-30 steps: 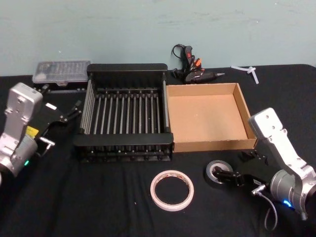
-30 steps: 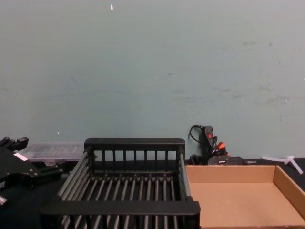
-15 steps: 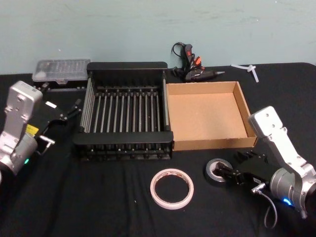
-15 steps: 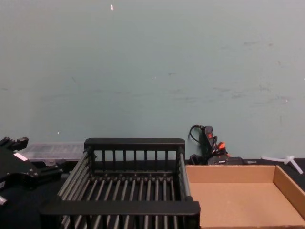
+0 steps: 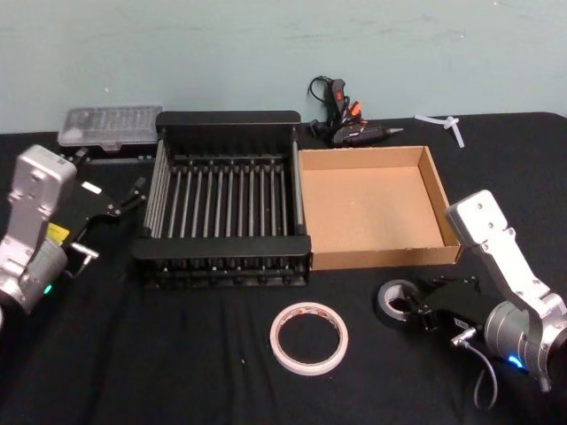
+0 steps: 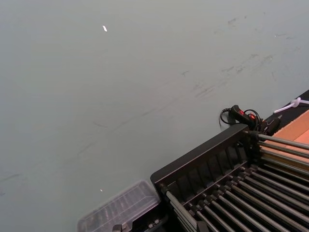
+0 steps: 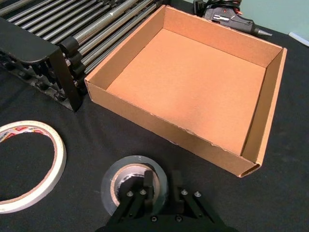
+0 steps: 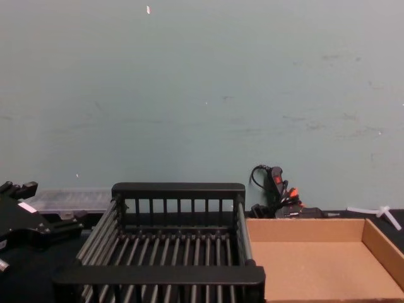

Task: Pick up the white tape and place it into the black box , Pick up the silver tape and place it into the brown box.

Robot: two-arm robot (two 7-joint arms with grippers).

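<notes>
the right tool (image 7: pixel 159 186) sits low at the silver tape (image 5: pixel 396 301), at about 4 o'clock on the table (image 5: pixel 177 354) in the head view. in the right wrist view one finger (image 7: pixel 146 186) reaches down into the roll's pale core and the other stands outside the grey wall, so the tool straddles the wall at a narrow gap; whether it has pinched tight yet cannot be told. the roll lies flat on the black cloth, just in front of the brown box (image 5: pixel 438 190), close to that tray's near right corner but apart from it.

the white tape (image 5: pixel 308 339) lies flat at 6 o'clock, near the silver roll and in front of the black box (image 5: pixel 226 120), untouched. the left tool (image 5: pixel 113 205) hangs at 9 o'clock beside the crate, fingers spread wide and holding nothing.

judging by its build, the silver roll is thick, stiff and fairly weighty for its size, with a slick outer face; a grip across the wall, core to outside, looks the firmest hold and should keep it from rolling. the white ring is thin and light and may flex or tilt if squeezed hard, so its narrow wall should be taken gently. both boxes hold nothing yet, a glue gun (image 5: pixel 341 115) lies behind them at 12 o'clock and a clear parts case (image 5: pixel 108 126) at 10 o'clock.
</notes>
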